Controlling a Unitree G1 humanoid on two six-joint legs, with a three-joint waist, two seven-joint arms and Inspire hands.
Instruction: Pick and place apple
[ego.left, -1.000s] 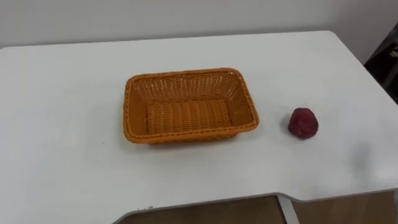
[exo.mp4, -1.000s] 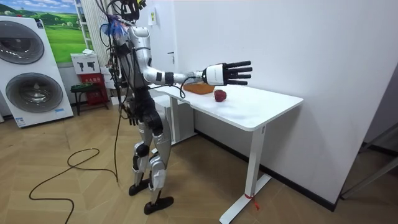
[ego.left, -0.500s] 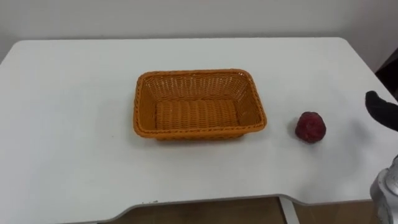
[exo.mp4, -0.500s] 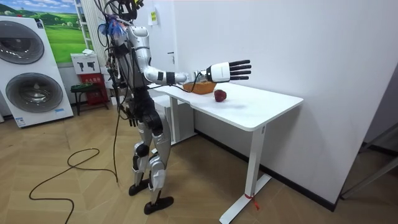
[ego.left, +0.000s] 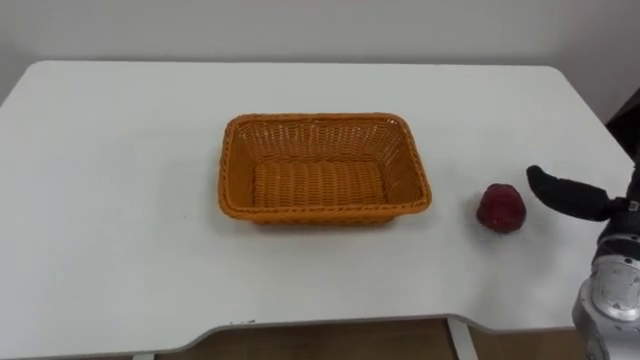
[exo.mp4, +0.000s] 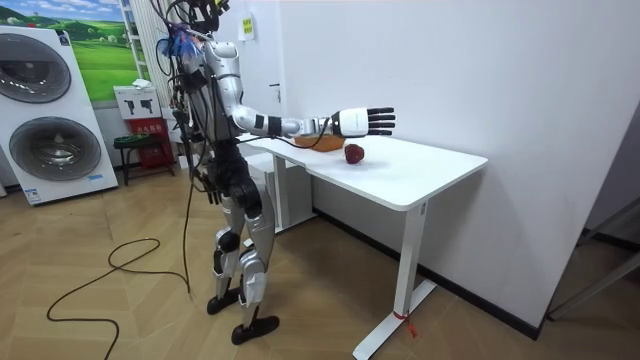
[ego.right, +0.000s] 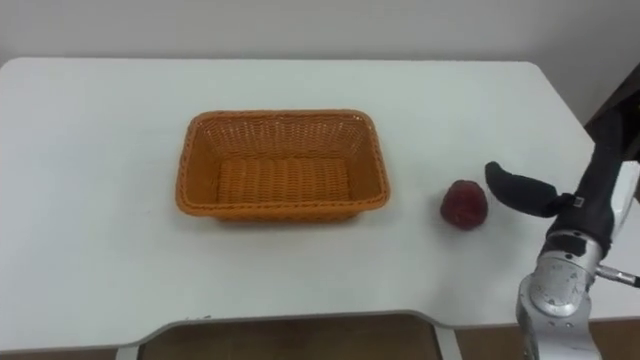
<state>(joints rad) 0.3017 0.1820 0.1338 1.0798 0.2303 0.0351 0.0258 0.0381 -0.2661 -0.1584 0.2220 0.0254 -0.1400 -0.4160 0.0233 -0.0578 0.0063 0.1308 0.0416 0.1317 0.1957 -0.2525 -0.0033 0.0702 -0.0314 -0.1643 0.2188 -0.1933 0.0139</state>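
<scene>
A dark red apple (ego.left: 500, 208) lies on the white table (ego.left: 120, 220), just right of an empty orange wicker basket (ego.left: 320, 212). My right hand (ego.left: 570, 195) comes in from the right edge, its dark thumb reaching toward the apple and stopping a little short of it, not touching. In the room view the right hand (exo.mp4: 358, 121) hovers above the apple (exo.mp4: 354, 153) with its fingers stretched out straight, holding nothing. I stand at the table's front edge with that arm extended over it.
The table's front edge (ego.left: 330, 322) runs close below the basket, and its right edge (ego.left: 600, 120) lies just beyond the apple. A white wall backs the table. Washing machines (exo.mp4: 50, 110) stand behind me in the room view.
My right hand has come down and moved in from the right toward the apple, entering the eye view. The camera shifted a little; apple and basket have not moved.
</scene>
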